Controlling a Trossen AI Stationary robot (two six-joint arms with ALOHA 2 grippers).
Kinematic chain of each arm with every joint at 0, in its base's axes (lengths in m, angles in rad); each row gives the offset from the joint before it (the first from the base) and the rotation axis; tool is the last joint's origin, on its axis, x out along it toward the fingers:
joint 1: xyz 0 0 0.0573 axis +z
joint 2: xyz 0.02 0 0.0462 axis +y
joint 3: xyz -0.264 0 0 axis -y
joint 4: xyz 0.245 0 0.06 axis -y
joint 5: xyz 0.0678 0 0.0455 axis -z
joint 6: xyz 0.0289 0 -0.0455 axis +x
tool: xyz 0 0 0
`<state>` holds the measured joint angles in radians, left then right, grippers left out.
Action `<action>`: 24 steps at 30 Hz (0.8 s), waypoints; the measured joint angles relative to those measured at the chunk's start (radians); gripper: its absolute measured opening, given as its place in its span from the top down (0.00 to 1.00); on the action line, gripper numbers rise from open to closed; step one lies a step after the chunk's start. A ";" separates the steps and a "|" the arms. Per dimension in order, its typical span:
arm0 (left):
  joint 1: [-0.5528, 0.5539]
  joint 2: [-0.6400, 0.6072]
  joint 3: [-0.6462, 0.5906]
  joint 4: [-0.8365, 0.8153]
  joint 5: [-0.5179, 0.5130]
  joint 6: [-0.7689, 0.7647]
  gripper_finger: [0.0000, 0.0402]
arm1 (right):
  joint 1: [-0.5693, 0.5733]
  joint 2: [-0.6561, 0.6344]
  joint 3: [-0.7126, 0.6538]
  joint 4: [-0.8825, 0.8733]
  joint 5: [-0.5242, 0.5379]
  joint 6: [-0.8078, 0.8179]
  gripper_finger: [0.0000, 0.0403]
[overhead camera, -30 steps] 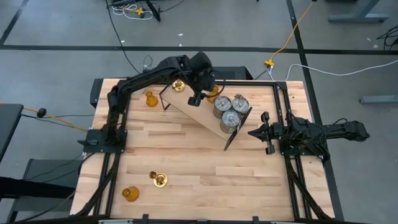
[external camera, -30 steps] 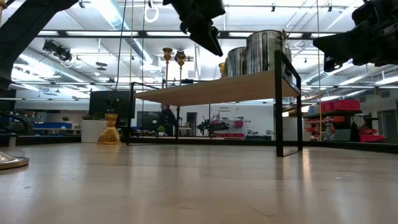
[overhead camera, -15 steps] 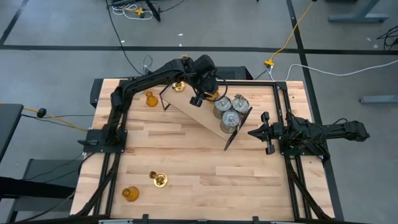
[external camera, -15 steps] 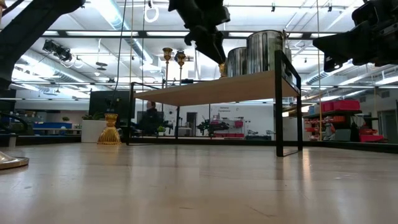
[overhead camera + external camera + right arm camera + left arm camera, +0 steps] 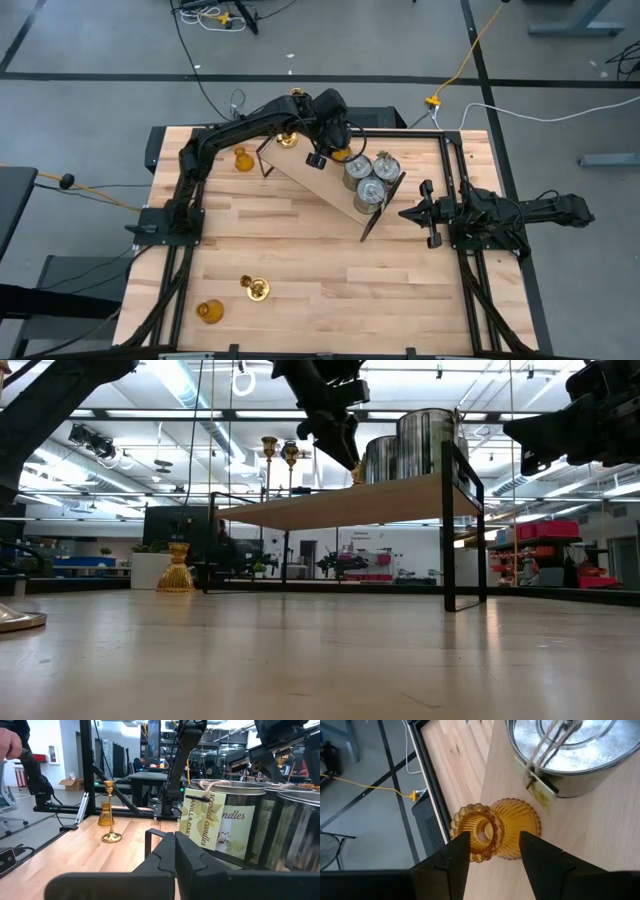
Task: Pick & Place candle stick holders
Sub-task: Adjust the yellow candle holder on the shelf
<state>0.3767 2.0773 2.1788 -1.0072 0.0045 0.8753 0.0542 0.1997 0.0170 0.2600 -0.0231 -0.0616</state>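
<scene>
Amber glass sits between my left gripper's (image 5: 490,852) fingers: a squat ribbed holder (image 5: 496,829) standing upright on the pale wooden shelf (image 5: 318,180), just beside a silver-grey tin (image 5: 565,750) with a tag tied to it. My fingers stand apart on either side of the holder, and I cannot tell whether they press it. From above, that gripper (image 5: 322,156) hangs over the shelf's middle, next to the three silver-grey cylinders (image 5: 370,180) grouped at one end. Two brass sticks (image 5: 279,460) stand upright on the shelf behind my arm. Another amber holder (image 5: 241,159) rests on the table near the far left edge; a third amber one (image 5: 208,311) and a brass stick (image 5: 255,288) sit near the front left, well apart from the shelf. My right gripper (image 5: 425,213) waits at the right side of the table, fingers pressed together, holding nothing.
</scene>
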 joint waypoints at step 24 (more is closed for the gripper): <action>-0.001 -0.008 0.000 -0.038 -0.072 -0.078 0.56 | 0.000 0.000 0.000 0.000 0.000 0.000 0.99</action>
<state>0.3756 2.0698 2.1788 -1.0457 -0.0680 0.7970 0.0541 0.1996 0.0170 0.2600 -0.0231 -0.0616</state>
